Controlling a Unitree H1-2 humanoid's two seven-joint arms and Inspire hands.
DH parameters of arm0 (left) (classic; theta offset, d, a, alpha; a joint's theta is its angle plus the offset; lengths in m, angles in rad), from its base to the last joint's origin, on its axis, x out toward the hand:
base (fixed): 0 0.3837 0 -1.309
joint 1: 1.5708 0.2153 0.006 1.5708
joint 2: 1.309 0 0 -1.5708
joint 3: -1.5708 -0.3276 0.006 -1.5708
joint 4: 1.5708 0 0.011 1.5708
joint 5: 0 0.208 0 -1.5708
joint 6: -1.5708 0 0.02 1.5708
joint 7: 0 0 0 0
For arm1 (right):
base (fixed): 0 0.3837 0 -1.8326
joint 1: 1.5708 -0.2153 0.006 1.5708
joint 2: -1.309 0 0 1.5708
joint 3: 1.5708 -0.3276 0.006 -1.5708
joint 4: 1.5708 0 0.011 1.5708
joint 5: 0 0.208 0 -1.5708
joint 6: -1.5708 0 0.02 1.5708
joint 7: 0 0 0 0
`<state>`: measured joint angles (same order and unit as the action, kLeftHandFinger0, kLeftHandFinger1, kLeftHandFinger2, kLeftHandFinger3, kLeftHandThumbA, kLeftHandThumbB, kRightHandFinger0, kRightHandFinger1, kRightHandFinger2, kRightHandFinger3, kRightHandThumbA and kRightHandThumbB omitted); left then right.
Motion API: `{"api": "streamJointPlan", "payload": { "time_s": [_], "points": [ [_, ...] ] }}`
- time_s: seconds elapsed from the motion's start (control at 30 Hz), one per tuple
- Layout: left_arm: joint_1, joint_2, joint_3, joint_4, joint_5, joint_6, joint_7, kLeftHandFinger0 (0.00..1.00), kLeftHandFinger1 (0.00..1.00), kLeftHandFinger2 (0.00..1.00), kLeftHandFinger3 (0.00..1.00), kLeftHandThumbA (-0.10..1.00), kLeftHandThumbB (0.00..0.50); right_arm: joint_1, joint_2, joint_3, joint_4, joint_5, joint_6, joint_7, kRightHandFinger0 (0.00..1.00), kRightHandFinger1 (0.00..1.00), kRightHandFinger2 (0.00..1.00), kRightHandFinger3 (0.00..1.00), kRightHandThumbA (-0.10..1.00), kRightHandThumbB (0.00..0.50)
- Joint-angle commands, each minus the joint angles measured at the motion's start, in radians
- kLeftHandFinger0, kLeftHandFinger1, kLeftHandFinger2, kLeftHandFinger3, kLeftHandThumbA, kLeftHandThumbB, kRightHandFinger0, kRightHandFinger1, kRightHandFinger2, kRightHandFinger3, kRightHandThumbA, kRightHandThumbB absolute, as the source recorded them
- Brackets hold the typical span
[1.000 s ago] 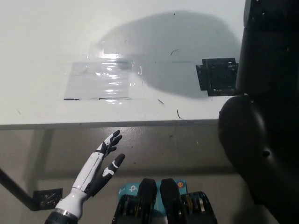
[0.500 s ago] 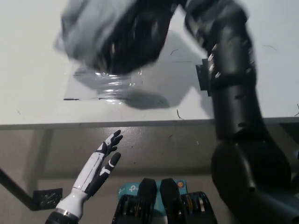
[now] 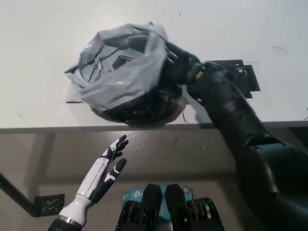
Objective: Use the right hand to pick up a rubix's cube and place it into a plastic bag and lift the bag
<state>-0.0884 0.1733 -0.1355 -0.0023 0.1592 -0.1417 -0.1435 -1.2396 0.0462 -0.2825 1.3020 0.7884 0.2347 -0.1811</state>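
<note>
plastic bag (image 3: 122, 72) is the thing to read here: a grey, opaque, crumpled sack that bulges over the front part of the white table (image 3: 38, 57), its lower bulge close above the table's front edge. going left to right: the white left hand (image 3: 107, 169) rests below and in front of the table edge, down and a little left of the bag, fingers spread and holding nothing. the bag comes next, and to the right of it the black right hand (image 3: 179, 62) is buried in the bag's right side, with film gathered round it; it appears to be gripping the bunched plastic, though the fingers are mostly hidden. the dark mass low on the bag is its own black outer plastic. right of the hand a black flat panel (image 3: 240, 72) lies on the table, partly under the arm.

as a judgement, the bag will handle light, limp and slippery: it has no stiffness of its own, so it sags round whatever weighs in it and can slide through a loose hold. the safest hold is on gathered film near the mouth, not on the smooth belly. the mouth seems to open up and to the left, away from the hand, and the long axis runs roughly left to right across the table, from the loose rim to the gripped end.
</note>
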Motion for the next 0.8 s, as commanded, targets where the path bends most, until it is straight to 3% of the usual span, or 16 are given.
{"api": "streamJointPlan", "payload": {
  "time_s": [0.0, 0.03, 0.07, 0.1, 0.13, 0.17, 0.23, 0.3, 0.53, 0.77],
  "points": [
    [-0.016, 0.02, 0.003, -0.026, -0.001, -0.03, -0.011, 1.0, 1.0, 1.0, 1.0, 0.95, 0.17, -0.05, -0.078, 0.2, 0.026, -0.307, -0.179, -0.016, 0.06, 0.27, 0.84, 0.66, -0.1, 0.231],
    [-0.017, 0.021, 0.003, -0.025, -0.002, -0.03, -0.011, 1.0, 1.0, 1.0, 1.0, 0.95, 0.17, -0.051, -0.082, 0.224, 0.026, -0.332, -0.189, -0.027, 0.03, 0.27, 0.79, 0.53, -0.1, 0.226],
    [-0.017, 0.02, 0.002, -0.023, -0.003, -0.029, -0.012, 1.0, 1.0, 1.0, 1.0, 0.95, 0.171, -0.052, -0.092, 0.275, 0.026, -0.38, -0.202, -0.041, 0.14, 0.4, 0.83, 0.57, -0.1, 0.243],
    [-0.016, 0.02, 0.001, -0.024, 0.001, -0.027, -0.011, 1.0, 1.0, 1.0, 1.0, 0.95, 0.181, -0.053, -0.108, 0.35, 0.017, -0.449, -0.189, -0.03, 0.58, 0.93, 1.0, 1.0, 0.37, 0.355],
    [-0.014, 0.02, 0.0, -0.025, 0.003, -0.026, -0.011, 1.0, 1.0, 1.0, 1.0, 0.95, 0.182, -0.054, -0.119, 0.405, 0.011, -0.499, -0.178, -0.021, 0.92, 1.0, 1.0, 1.0, 0.41, 0.37],
    [-0.011, 0.019, -0.001, -0.026, 0.006, -0.027, -0.009, 1.0, 1.0, 1.0, 1.0, 0.96, 0.184, -0.057, -0.135, 0.49, -0.005, -0.571, -0.15, -0.004, 1.0, 1.0, 1.0, 1.0, 0.51, 0.41],
    [-0.007, 0.016, -0.001, -0.028, 0.007, -0.027, -0.007, 1.0, 1.0, 1.0, 1.0, 0.95, 0.185, -0.061, -0.152, 0.58, -0.035, -0.647, -0.101, 0.0, 1.0, 1.0, 1.0, 1.0, 0.69, 0.479],
    [-0.007, 0.016, -0.002, -0.028, 0.007, -0.025, -0.006, 1.0, 1.0, 1.0, 1.0, 0.95, 0.185, -0.062, -0.178, 0.663, -0.092, -0.708, -0.051, 0.01, 1.0, 1.0, 1.0, 1.0, 0.64, 0.486],
    [-0.015, 0.016, -0.007, -0.026, 0.011, -0.031, -0.008, 1.0, 1.0, 1.0, 1.0, 0.94, 0.174, -0.047, -0.243, 0.779, -0.221, -0.769, -0.003, 0.032, 1.0, 1.0, 1.0, 1.0, 0.79, 0.5],
    [-0.023, 0.019, -0.007, -0.026, 0.008, -0.03, -0.01, 1.0, 1.0, 1.0, 1.0, 0.94, 0.177, -0.044, -0.308, 0.85, -0.349, -0.814, 0.044, 0.065, 1.0, 1.0, 1.0, 1.0, 0.8, 0.5]
  ]
}}
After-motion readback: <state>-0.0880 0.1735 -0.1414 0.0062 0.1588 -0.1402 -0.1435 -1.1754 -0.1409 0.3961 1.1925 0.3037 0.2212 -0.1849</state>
